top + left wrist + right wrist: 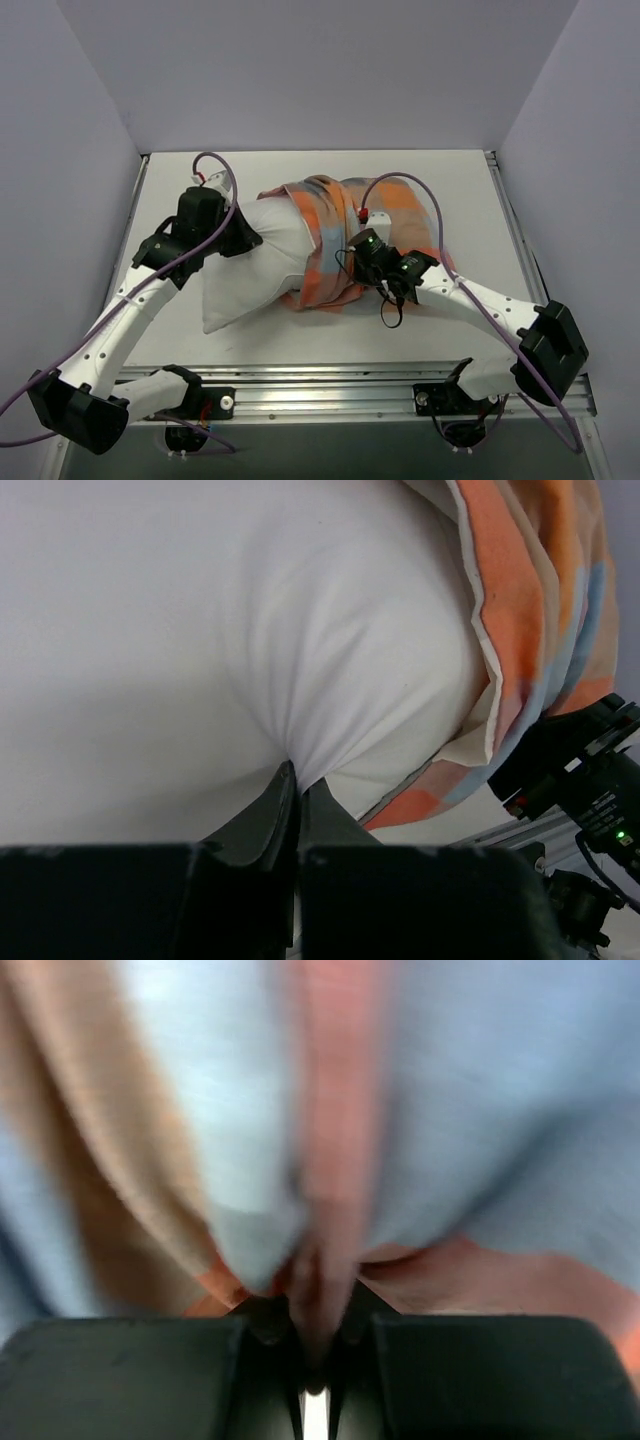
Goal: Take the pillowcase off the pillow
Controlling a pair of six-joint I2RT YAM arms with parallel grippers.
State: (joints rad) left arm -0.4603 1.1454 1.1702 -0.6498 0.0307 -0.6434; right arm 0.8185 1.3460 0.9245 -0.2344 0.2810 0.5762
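Top external view: the large, plain white, plump rectangular pillow [250, 275] lies left of centre on the pale table [465, 195]. Its right part is covered by the soft fabric pillowcase [325, 250], checked in orange, peach, light blue and grey-brown, at frame centre. The left gripper [248, 238] is pinched tight on a fold of the pillow's white cloth at the bare end's upper edge. The right gripper [362, 243], jaws nearly together, clamps a bunched ridge of the pillowcase, which appears blurred in the right wrist view.

White table [470, 200] w/ plain pale walls [300, 70].
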